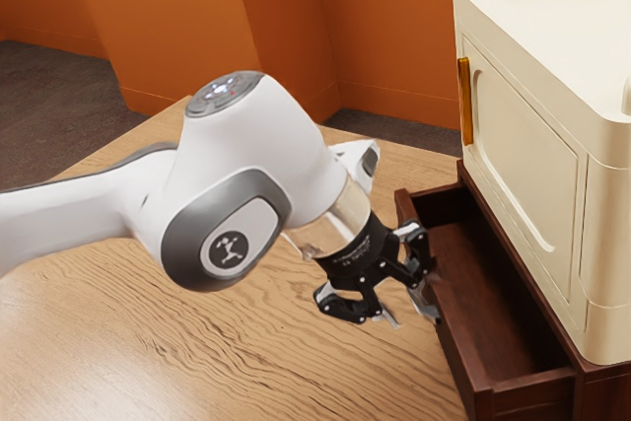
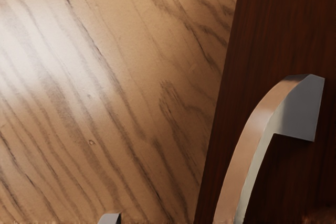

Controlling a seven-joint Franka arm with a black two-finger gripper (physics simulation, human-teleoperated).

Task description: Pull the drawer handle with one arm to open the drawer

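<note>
The drawer [image 1: 460, 352] is seen open, its curved handle [image 2: 254, 129] fixed between the front panel's corners. The gripper's [image 1: 412, 318] fingers are spread near it. The hand's lettering [image 1: 353, 251] cannot be read; a branching emblem [image 1: 229, 249] is borne by the arm [image 1: 271, 130].

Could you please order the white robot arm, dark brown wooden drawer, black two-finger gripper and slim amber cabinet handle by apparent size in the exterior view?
1. White robot arm
2. Dark brown wooden drawer
3. Black two-finger gripper
4. Slim amber cabinet handle
</note>
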